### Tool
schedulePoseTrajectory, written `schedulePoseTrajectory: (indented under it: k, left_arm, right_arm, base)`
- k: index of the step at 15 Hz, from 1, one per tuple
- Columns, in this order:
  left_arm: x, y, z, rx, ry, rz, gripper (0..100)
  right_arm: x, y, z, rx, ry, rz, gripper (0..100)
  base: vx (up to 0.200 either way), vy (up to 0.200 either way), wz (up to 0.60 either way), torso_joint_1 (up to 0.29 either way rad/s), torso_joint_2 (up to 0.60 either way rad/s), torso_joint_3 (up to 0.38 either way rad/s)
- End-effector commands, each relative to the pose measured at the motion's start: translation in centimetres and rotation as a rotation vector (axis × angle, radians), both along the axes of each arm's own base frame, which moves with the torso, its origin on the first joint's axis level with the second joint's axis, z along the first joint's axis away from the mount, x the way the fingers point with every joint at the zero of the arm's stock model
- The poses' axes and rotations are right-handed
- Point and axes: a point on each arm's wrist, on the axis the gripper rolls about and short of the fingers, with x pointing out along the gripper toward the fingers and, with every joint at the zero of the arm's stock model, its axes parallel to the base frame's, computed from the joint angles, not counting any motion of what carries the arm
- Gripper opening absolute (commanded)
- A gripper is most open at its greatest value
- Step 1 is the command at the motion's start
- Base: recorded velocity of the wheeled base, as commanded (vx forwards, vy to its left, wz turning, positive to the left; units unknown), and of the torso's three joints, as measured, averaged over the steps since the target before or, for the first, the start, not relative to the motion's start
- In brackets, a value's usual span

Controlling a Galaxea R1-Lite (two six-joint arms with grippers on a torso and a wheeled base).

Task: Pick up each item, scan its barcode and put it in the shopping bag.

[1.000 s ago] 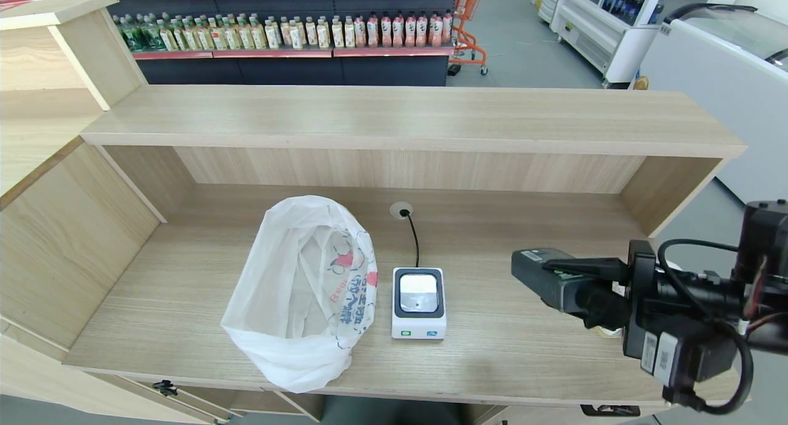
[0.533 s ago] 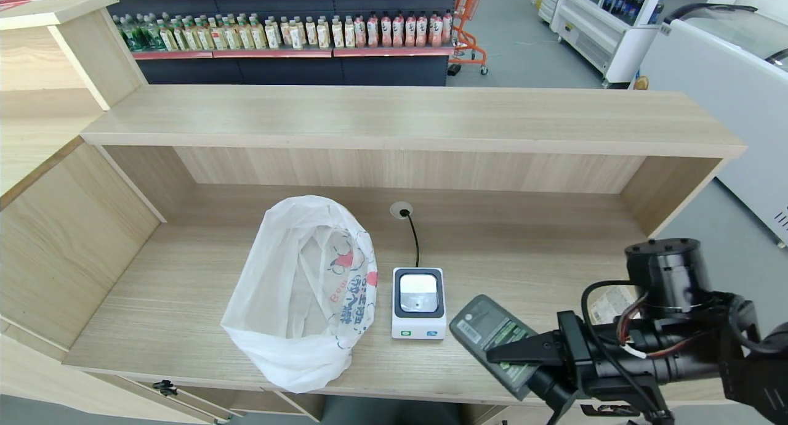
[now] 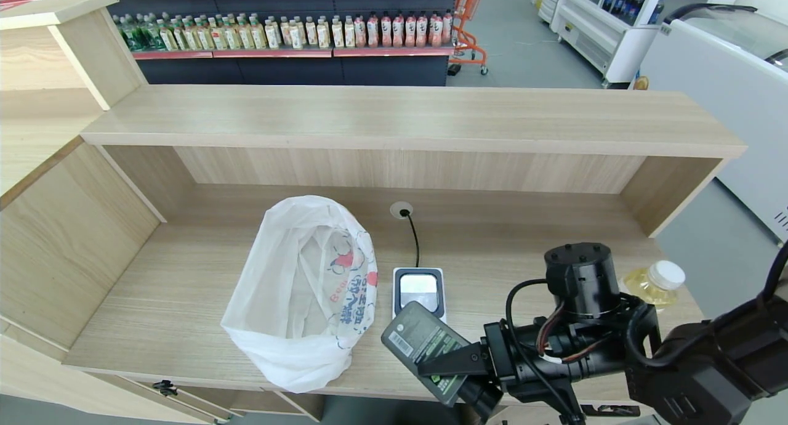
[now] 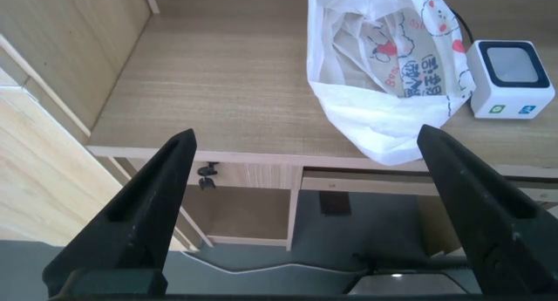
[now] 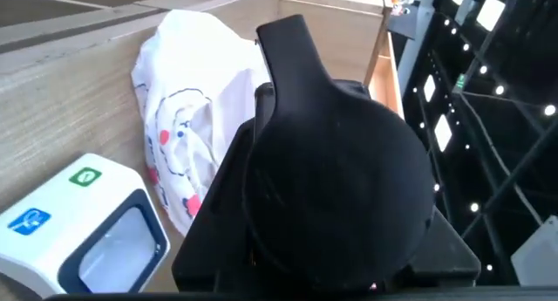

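My right gripper [image 3: 446, 366] is shut on a dark flat packet [image 3: 422, 345] with a small barcode label on its upper face. It holds the packet tilted at the counter's front edge, just in front of the white barcode scanner [image 3: 418, 289], covering the scanner's near end. The white shopping bag [image 3: 301, 289] stands open to the left of the scanner. In the right wrist view the packet [image 5: 331, 161] looms large, with the scanner [image 5: 87, 240] and the bag [image 5: 196, 118] beyond it. My left gripper [image 4: 314, 214] hangs open with nothing in it, off the counter's front edge, near the bag [image 4: 384, 74].
A bottle of yellow oil with a white cap [image 3: 652, 282] stands at the counter's right end, behind my right arm. The scanner's black cable [image 3: 414, 234] runs back to a hole in the counter. A raised wooden ledge [image 3: 406, 117] borders the back, side panels both ends.
My right arm has swung the packet from the right side down and left to the scanner, turning its barcode face up. The oil bottle now shows behind the arm.
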Motion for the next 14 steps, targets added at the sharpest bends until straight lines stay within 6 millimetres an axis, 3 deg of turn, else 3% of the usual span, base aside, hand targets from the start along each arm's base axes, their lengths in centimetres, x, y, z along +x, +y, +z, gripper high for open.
schedulePoseTrajectory:
  k: [1,6,14]
  left_arm:
    - [0.0,0.0,0.0,0.000,-0.001,0.000,100]
    - [0.0,0.0,0.0,0.000,-0.001,0.000,100]
    - [0.0,0.0,0.0,0.000,-0.001,0.000,100]
  right_arm:
    - [0.3,0.4,-0.9,-0.013,0.019,0.008,0]
    - [0.3,1.8,0.3,0.098,-0.124,0.046,0]
    - [1.2,2.8,-1.0,0.105,-0.124,0.079,0]
  base:
    - [0.000,0.000,0.00,0.000,0.00,0.000]
    - [0.000,0.000,0.00,0.000,0.00,0.000]
    - [0.000,0.000,0.00,0.000,0.00,0.000]
